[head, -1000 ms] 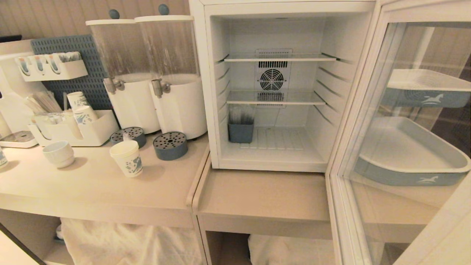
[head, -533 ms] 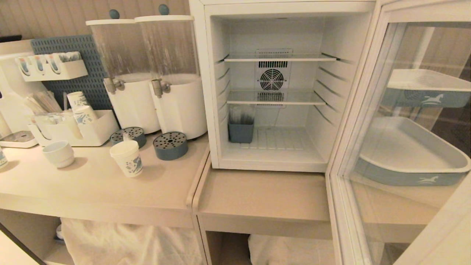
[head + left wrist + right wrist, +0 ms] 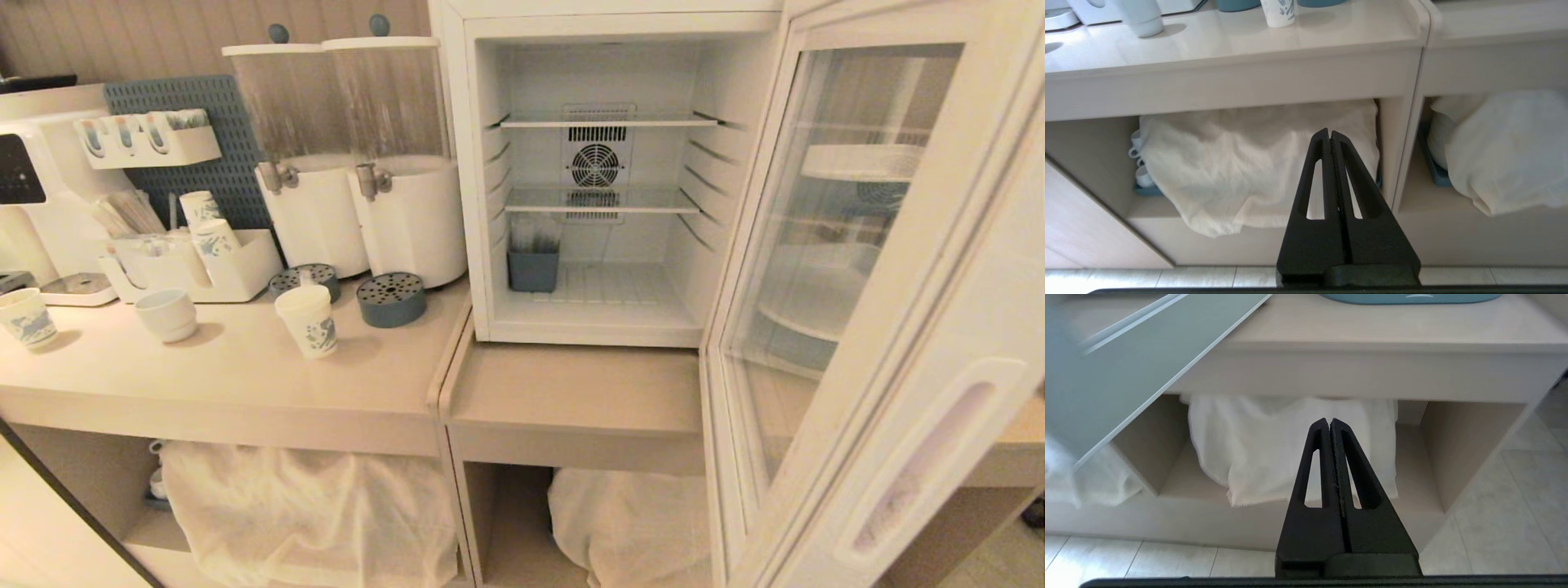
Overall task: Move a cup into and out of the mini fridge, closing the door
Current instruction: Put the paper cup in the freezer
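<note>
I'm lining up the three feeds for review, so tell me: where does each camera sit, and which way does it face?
Head view: high up, looking down at the open mini fridge, its door and the cup; no arm shows.
Left wrist view: low, behind the shut left gripper, facing the counter's lower shelves.
Right wrist view: low, behind the shut right gripper, below the door's edge.
Shared: head and left wrist views both show the cup and the draped white cloth.

Cup (image 3: 309, 320) on counter (image 3: 237, 384), left of open fridge (image 3: 600, 188).
</note>
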Tool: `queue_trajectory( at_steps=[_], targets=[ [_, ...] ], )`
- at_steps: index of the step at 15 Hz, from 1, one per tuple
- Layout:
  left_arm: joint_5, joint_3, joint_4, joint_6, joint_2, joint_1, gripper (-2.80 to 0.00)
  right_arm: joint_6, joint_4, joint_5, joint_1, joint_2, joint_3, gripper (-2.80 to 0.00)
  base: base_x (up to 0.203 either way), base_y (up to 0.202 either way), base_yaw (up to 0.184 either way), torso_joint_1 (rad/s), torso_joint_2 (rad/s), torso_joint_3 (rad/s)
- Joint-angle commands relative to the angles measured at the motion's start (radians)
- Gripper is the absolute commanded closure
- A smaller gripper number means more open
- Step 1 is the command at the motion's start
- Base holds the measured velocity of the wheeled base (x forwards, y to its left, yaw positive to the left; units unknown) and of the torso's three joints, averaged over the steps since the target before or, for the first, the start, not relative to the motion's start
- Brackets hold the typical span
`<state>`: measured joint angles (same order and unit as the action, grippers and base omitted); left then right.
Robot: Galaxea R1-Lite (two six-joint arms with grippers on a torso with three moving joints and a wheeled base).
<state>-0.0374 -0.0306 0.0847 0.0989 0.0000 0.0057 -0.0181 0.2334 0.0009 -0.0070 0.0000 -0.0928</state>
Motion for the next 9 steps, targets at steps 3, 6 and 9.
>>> queue_trajectory(
  at_steps=[3, 6, 9],
  targets=[
    [0.001, 0.0, 0.001, 0.002, 0.0, 0.0, 0.0, 0.0, 0.003, 0.001, 0.0, 0.002, 0.001, 0.0, -0.199, 0.0, 0.0, 0.002, 0.0, 0.0],
    [-0.001, 0.0, 0.0, -0.001, 0.0, 0.0, 0.0, 0.0, 0.001, 0.001, 0.0, 0.002, 0.001, 0.0, -0.195, 0.0, 0.002, 0.0, 0.0, 0.004],
    [0.001, 0.0, 0.001, -0.001, 0.0, 0.0, 0.0, 0.0, 0.002, 0.001, 0.001, 0.002, -0.002, 0.0, -0.099, 0.0, 0.001, 0.002, 0.0, 0.001]
  ],
)
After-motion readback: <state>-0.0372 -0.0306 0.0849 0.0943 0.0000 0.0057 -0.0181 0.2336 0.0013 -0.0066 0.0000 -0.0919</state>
